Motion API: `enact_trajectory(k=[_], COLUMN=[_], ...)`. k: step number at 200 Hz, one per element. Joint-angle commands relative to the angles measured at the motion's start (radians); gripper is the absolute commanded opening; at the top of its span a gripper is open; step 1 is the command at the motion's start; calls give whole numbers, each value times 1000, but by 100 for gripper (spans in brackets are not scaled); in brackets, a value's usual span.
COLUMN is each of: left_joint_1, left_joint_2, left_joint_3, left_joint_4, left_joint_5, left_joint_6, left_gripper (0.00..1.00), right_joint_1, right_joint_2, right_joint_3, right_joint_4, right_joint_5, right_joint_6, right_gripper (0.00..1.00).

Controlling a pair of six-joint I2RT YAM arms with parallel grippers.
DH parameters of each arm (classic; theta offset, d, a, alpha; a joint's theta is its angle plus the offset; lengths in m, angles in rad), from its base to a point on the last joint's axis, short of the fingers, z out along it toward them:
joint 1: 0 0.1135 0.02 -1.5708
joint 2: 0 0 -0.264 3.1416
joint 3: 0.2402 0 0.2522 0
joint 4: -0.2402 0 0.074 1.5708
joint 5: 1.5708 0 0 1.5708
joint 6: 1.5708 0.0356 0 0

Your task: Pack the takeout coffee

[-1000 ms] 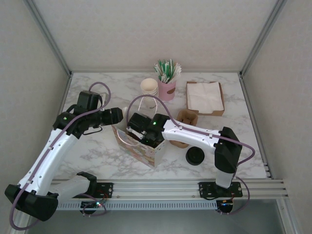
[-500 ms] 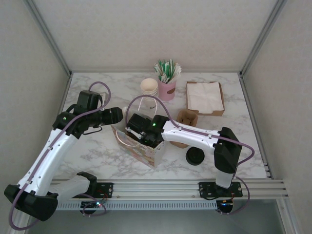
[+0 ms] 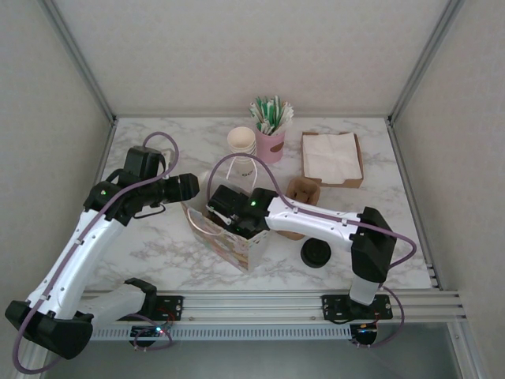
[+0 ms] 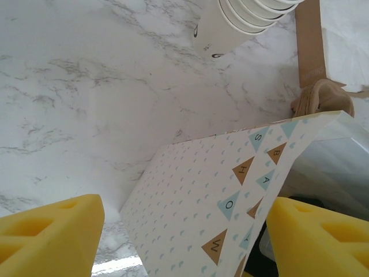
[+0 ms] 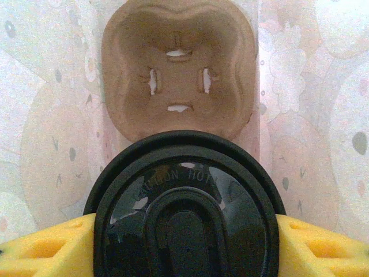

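Note:
The takeout coffee (image 5: 184, 219), a cup under a glossy black lid, sits between the yellow fingers (image 5: 40, 248) of my right gripper (image 5: 184, 245), which is shut on it. It hangs inside the patterned paper bag (image 3: 230, 237), above a brown cup tray (image 5: 179, 69) lying on the bag's bottom. In the top view the right gripper (image 3: 231, 213) reaches down into the bag's mouth. My left gripper (image 4: 184, 231) is open and straddles the bag's wall (image 4: 213, 196), one finger (image 4: 46, 231) outside and the other by the bag's rim.
A loose black lid (image 3: 316, 253) lies right of the bag. Another brown cup tray (image 3: 302, 192), a napkin tray (image 3: 331, 158), a stack of cream paper cups (image 3: 241, 142) and a pink cup of sticks (image 3: 271, 134) stand behind.
The right arm has shifted slightly to the right over the bag, still holding the cup. The left arm has stayed where it was.

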State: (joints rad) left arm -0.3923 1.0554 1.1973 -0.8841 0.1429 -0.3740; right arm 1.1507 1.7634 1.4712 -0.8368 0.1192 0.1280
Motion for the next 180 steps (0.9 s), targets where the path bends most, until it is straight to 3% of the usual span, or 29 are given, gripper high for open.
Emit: enact_trajectory(k=[1, 80, 180], left_joint_1=[-14, -21, -26], left_joint_2=[-12, -6, 1], left_joint_3=[22, 24, 30], left_joint_4=[-26, -29, -34], left_joint_5=[-19, -31, -54], left_joint_6=[-16, -16, -21], left_gripper=[74, 74, 74], right_joint_1=[3, 12, 13], right_joint_2=[25, 152, 49], right_joint_3=[-67, -135, -113], right_joint_4=[-2, -44, -1], right_joint_5=[37, 74, 59], right_joint_6=[41, 15, 25], right_gripper=[58, 57, 59])
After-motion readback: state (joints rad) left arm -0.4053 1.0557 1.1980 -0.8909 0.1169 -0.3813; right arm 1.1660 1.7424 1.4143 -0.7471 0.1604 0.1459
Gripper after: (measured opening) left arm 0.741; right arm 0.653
